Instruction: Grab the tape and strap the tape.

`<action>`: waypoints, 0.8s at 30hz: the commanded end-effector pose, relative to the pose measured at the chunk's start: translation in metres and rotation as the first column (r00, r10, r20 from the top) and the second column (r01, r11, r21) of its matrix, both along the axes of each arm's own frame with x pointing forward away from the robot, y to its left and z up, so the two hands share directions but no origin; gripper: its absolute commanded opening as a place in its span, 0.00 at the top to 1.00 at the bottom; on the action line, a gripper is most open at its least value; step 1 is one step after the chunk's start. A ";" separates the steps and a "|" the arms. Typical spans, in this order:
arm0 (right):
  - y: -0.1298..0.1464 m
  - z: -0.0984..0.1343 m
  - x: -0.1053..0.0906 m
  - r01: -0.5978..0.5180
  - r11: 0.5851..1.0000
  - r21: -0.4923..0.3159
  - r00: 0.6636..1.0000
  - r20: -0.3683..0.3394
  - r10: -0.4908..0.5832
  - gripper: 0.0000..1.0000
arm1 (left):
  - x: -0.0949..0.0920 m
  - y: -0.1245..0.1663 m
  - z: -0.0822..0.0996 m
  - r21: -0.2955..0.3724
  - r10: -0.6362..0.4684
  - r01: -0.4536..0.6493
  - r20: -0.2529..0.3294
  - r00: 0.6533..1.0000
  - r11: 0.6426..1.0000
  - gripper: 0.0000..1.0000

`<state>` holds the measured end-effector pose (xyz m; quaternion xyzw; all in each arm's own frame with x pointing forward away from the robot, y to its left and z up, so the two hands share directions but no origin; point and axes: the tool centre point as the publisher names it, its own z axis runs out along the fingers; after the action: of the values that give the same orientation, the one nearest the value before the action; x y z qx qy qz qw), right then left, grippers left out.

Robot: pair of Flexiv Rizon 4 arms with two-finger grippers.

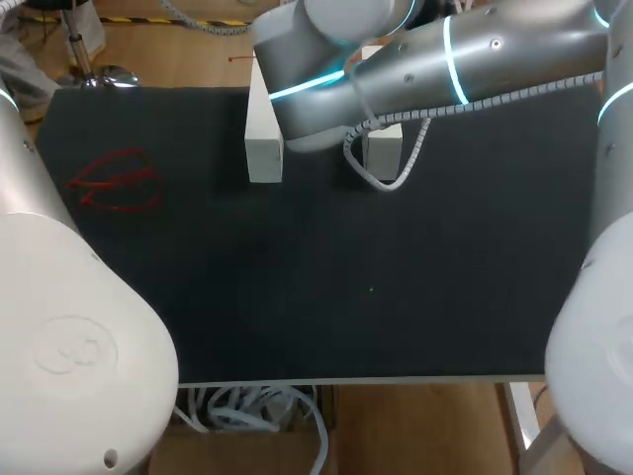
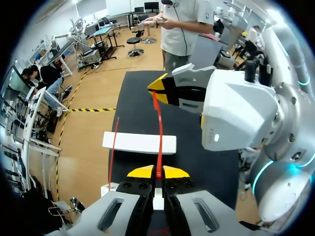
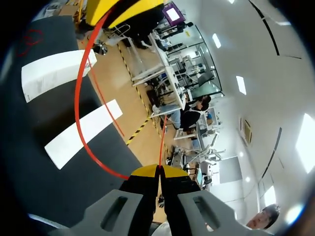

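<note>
The tape is a thin red strip [image 2: 159, 128] stretched between my two grippers. In the left wrist view my left gripper [image 2: 158, 172] is shut on one end. The strip runs ahead to my right gripper [image 2: 158, 89], whose yellow tips pinch it above the table. A second red strand [image 2: 113, 147] hangs beside the left gripper. In the right wrist view my right gripper [image 3: 159, 170] is shut on the red tape [image 3: 78, 118], which arcs over to the left gripper's yellow tips [image 3: 123, 9]. In the head view my right arm [image 1: 425, 64] hides both grippers.
Two white blocks [image 1: 264, 129] [image 1: 383, 150] stand at the far middle of the black table [image 1: 326, 287], shown also as blocks [image 3: 56, 71] [image 3: 83, 132] under the tape loop. A red scribble [image 1: 117, 181] marks the table's left side. My left arm [image 1: 69, 336] fills the near left corner.
</note>
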<state>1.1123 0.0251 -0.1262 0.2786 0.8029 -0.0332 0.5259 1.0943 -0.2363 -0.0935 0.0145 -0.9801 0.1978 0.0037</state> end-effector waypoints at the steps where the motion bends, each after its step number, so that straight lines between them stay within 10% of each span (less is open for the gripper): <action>1: 0.001 0.000 -0.003 -0.018 1.000 -0.001 1.000 0.009 0.018 1.00 | 0.000 0.000 0.002 0.006 0.001 -0.001 -0.001 1.000 1.000 1.00; 24: 0.014 0.010 -0.002 0.067 0.998 0.006 0.998 0.000 -0.067 1.00 | 0.000 0.000 0.002 0.006 0.001 -0.001 -0.001 1.000 1.000 1.00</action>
<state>1.1094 0.0343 -0.1189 0.3027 0.7922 -0.0389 0.5285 1.0944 -0.2364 -0.0932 0.0145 -0.9801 0.1979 0.0037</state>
